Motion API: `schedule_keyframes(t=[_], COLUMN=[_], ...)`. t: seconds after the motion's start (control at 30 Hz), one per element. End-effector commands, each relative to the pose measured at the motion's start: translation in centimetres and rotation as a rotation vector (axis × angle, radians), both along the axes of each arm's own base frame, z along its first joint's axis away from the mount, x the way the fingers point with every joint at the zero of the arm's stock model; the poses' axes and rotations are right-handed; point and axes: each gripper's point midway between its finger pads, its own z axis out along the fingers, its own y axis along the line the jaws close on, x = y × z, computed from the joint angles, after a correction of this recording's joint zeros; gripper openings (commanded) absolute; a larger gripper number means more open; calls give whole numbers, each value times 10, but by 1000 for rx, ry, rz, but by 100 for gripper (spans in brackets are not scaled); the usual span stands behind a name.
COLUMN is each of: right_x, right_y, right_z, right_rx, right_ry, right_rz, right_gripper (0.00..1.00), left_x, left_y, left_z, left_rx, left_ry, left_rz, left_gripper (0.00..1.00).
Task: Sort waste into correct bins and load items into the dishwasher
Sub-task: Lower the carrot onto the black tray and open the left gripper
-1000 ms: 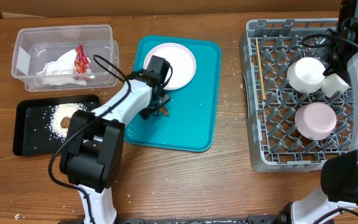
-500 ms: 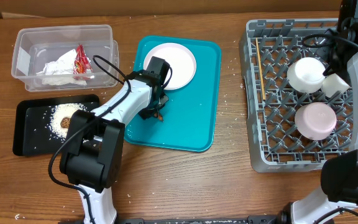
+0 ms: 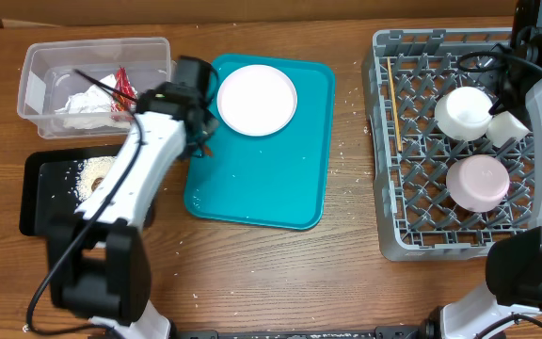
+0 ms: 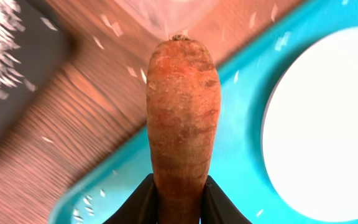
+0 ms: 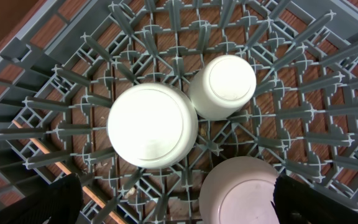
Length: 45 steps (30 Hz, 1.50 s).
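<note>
My left gripper (image 3: 200,141) is shut on the small orange carrot (image 4: 182,118), held above the left edge of the teal tray (image 3: 280,188), beside the clear tub (image 3: 40,56). The tub holds crumpled napkins (image 3: 87,104) and the red-and-white wrapper (image 3: 122,89). The black tray (image 3: 45,202) holds loose rice (image 3: 92,179). The large white plate (image 3: 257,99) lies on the teal tray. The grey rack (image 3: 393,235) holds two bowls (image 3: 464,113) (image 3: 478,182), a cup (image 3: 508,127) and chopsticks (image 3: 392,118). My right gripper (image 5: 179,205) is open and empty above the bowls.
Rice grains are scattered over the teal tray and the wooden table around it. The tub and the black tray stand close together at the far left. The rack fills the right side.
My left gripper has lifted the carrot off the teal tray and carried it left and back to the tray's left edge. The right arm has not moved.
</note>
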Motion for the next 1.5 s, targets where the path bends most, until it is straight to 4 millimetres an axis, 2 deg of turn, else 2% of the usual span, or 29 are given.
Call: schedule_keyframes(t=[0.0, 0.23, 0.37, 0.6, 0.87, 0.97, 1.07, 1.27, 1.47], right_x=[-1, -1, -1, -1, -1, -1, -1, -1, -1], right_y=[-2, -2, -2, -2, -2, -2, -2, -2, -2], right_z=[10, 10, 10, 10, 10, 10, 10, 10, 10], right_rx=[-9, -9, -9, -9, -9, -9, -9, -9, -9], right_ry=[-29, -29, -29, -30, -29, -30, -30, -30, -30], right_rz=[-8, -8, -8, -8, -8, -8, -8, -8, -8], right_gripper=[100, 100, 100, 100, 100, 100, 100, 100, 100], left_x=[-3, -21, -28, -51, -57, -55, -53, -38, -18], left_y=[57, 121, 146, 168, 182, 182, 173, 131, 88], left_z=[26, 22, 19, -6, -26, -26, -28, -26, -2], left_rx=[82, 89, 68, 28, 23, 19, -27, -224, -334], left_ry=[-37, 18, 29, 76, 62, 56, 62, 48, -51], left_rz=[112, 271, 341, 467, 511, 509, 476, 243, -44], left_gripper=[22, 22, 23, 25, 31, 33, 33, 30, 30])
